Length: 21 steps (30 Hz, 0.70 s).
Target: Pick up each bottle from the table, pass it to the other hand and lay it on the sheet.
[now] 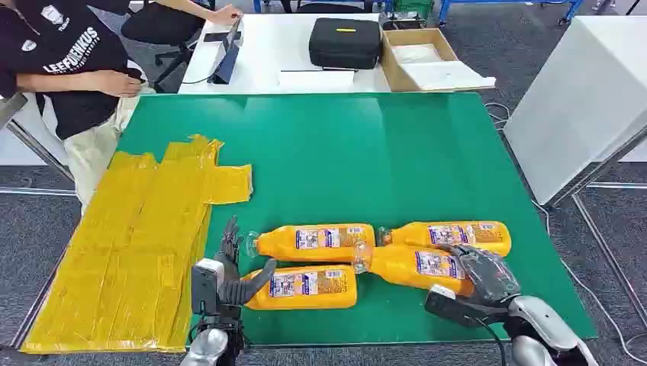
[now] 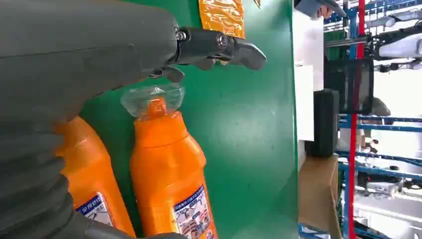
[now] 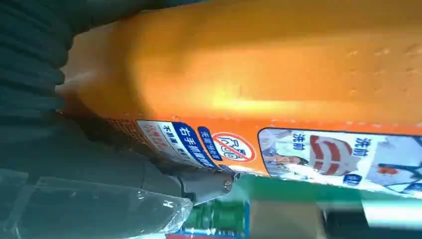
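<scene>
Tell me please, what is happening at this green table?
A humanoid robot is moving orange bottles onto the yellow sheet. Four bottles lie on the green table; none is on the sheet yet. Its right hand is closed around one bottle. Its left hand waits open beside another bottle. A person stands nearby.

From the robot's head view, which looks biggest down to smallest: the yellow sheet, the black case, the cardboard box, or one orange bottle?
1. Yellow sheet, by far the largest.
2. Cardboard box, black case and orange bottle: they look much alike, so no ranking between them.
The bottle lies nearer the camera, so its true size against the case and box is unsure.
</scene>
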{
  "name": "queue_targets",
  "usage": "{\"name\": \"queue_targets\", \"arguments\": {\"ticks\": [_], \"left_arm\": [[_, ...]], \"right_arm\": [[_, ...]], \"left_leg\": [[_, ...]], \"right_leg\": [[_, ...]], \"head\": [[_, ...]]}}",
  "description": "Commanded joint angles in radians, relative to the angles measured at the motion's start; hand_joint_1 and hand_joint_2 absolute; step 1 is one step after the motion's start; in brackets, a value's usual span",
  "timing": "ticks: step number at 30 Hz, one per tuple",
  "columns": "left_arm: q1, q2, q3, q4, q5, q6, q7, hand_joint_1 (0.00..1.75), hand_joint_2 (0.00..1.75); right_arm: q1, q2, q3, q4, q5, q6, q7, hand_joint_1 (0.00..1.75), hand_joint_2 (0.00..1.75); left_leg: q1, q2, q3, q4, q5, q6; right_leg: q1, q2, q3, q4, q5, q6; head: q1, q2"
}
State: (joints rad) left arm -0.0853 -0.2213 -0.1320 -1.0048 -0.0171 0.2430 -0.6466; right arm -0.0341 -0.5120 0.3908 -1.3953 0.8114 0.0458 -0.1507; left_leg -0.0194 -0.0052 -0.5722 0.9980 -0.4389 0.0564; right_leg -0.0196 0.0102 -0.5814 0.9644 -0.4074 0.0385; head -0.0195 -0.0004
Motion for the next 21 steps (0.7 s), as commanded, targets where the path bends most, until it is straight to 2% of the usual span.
{"name": "queue_targets", "arguments": {"ticks": [1,7,10,11,15,19,21], "left_arm": [[-0.003,0.015,0.059,0.014,-0.036,-0.01,0.035,0.0,1.75],[-0.021,0.008,0.065,0.05,-0.062,-0.026,0.033,0.0,1.75],[-0.032,0.001,0.049,0.049,-0.074,-0.047,0.034,0.0,1.75],[-0.034,-0.001,0.036,0.039,-0.081,-0.056,0.044,0.0,1.75],[-0.033,-0.003,0.024,0.016,-0.084,-0.064,0.053,0.0,1.75],[-0.028,0.001,0.016,0.004,-0.087,-0.07,0.059,0.0,1.75],[-0.008,0.009,-0.029,-0.066,-0.102,-0.117,0.06,0.0,1.75]], "right_arm": [[0.185,0.21,-0.31,-0.357,-0.044,-0.076,-0.053,1.75,1.75],[0.197,0.337,-0.365,-0.38,-0.124,-0.115,-0.138,1.75,1.75],[0.14,0.428,-0.316,-0.266,-0.195,-0.197,-0.177,1.75,1.75],[0.114,0.444,-0.27,-0.201,-0.194,-0.259,-0.185,1.75,1.75],[0.081,0.448,-0.211,-0.136,-0.215,-0.32,-0.181,1.75,1.75],[0.075,0.443,-0.202,-0.129,-0.226,-0.33,-0.176,1.75,1.75],[0.033,0.494,-0.15,-0.012,-0.247,-0.363,-0.2,1.75,1.75]], "left_leg": [[0.001,0.0,-0.001,0.0,-0.001,-0.003],[0.001,0.0,-0.002,-0.001,-0.002,-0.005],[0.002,0.001,-0.001,-0.002,-0.002,-0.006],[0.002,0.001,-0.001,-0.002,-0.002,-0.005],[0.002,0.003,-0.001,-0.001,-0.002,-0.005],[0.002,0.002,-0.002,-0.001,-0.001,-0.005],[0.002,0.002,-0.001,-0.001,-0.001,-0.006]], "right_leg": [[0.0,-0.001,-0.001,0.0,-0.002,0.0],[0.001,-0.001,-0.002,-0.001,-0.002,0.0],[0.002,0.0,-0.001,-0.002,-0.002,-0.001],[0.002,0.001,-0.002,-0.002,-0.001,0.0],[0.002,0.001,-0.002,-0.003,-0.001,0.0],[0.002,0.0,-0.002,-0.002,-0.002,0.0],[0.002,0.0,-0.001,-0.002,-0.002,0.0]], "head": [[0.0,0.0],[0.0,0.0],[-0.001,0.0],[0.0,0.0],[0.0,0.0],[0.0,0.0],[0.0,0.0]]}}
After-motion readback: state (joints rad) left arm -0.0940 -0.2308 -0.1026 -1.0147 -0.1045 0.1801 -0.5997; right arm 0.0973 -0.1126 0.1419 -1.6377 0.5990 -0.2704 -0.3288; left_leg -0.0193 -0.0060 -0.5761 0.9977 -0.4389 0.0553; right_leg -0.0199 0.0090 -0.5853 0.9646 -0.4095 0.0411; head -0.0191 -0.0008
